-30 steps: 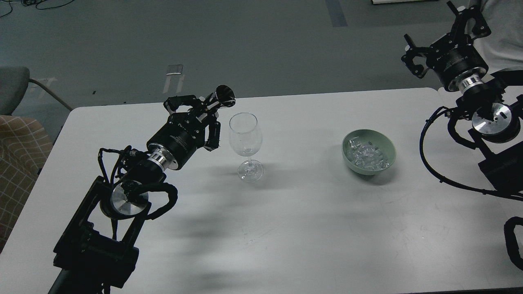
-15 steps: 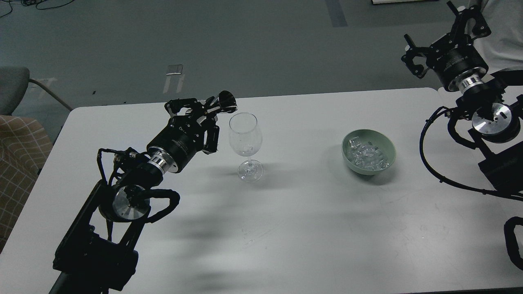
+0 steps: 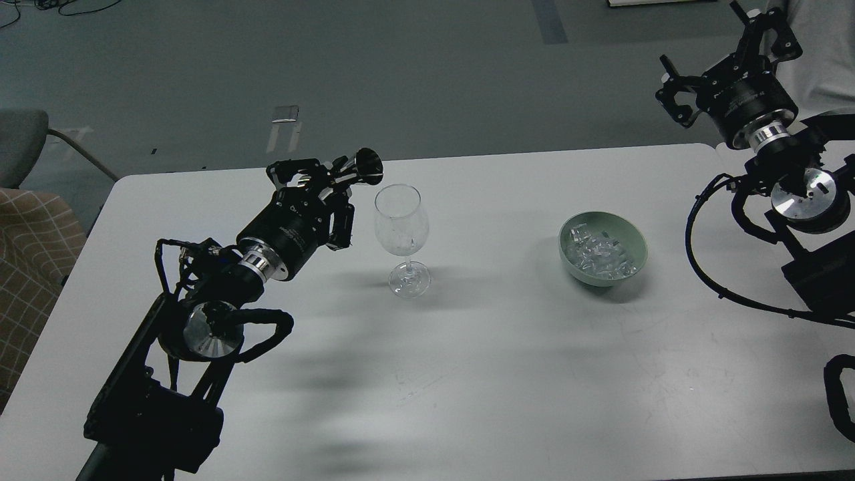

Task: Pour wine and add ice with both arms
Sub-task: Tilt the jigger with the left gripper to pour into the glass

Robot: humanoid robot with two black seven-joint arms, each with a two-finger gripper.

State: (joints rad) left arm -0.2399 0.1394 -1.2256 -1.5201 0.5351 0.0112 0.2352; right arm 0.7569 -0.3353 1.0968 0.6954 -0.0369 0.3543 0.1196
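This looked like a robotics lab: a bare white table [image 3: 467,374] stood on a grey floor [image 3: 334,67] marked with tape [image 3: 284,127], loose cables [image 3: 60,7] trailing at its edge.

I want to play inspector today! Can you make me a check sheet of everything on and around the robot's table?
Surface: white table, bare in front, faint scuffs and shadows.
Job's things: clear wine glass upright; whether it holds liquid cannot be told. Green bowl of ice to its right, apart from the glass.
Clutter: nothing seen.
Grippers: left tool shut on a small dark cup, tipped toward the glass rim. Right tool raised past the table's far right corner, open, holding nothing.
Cables: black loops on both arms; one hangs by the right arm over the table.
Surroundings: grey floor, checked chair on the left.
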